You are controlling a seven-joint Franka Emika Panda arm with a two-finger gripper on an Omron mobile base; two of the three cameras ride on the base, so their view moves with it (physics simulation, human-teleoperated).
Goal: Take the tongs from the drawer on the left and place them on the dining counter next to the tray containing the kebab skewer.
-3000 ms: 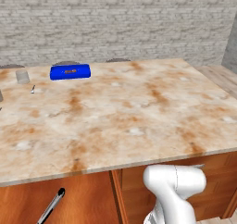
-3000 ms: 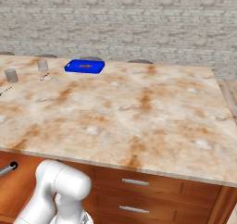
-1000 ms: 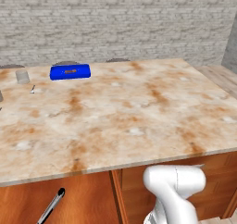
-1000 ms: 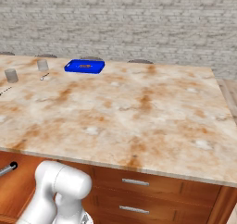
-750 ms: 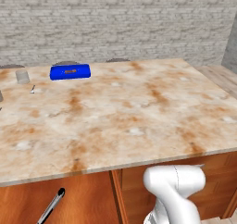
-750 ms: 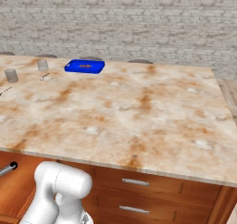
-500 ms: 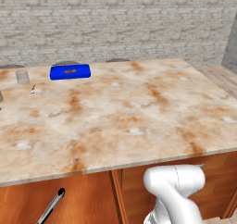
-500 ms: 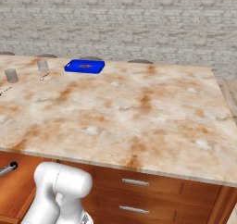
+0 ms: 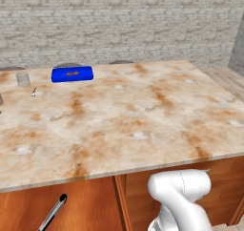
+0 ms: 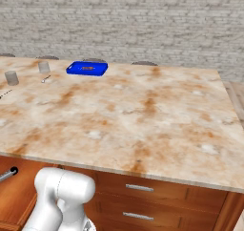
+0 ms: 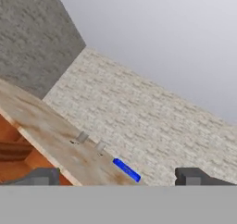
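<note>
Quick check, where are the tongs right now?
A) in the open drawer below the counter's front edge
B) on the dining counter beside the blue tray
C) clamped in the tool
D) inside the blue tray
A: the tongs lie on the orange-brown wood of the open drawer below the dining counter, far from the blue tray near its back edge; the tool is open with nothing between its fingers.

dining counter [image 9: 143, 115]: blue tray [image 9: 72, 74], grey cups [image 9: 22, 78] at far-left end
</note>
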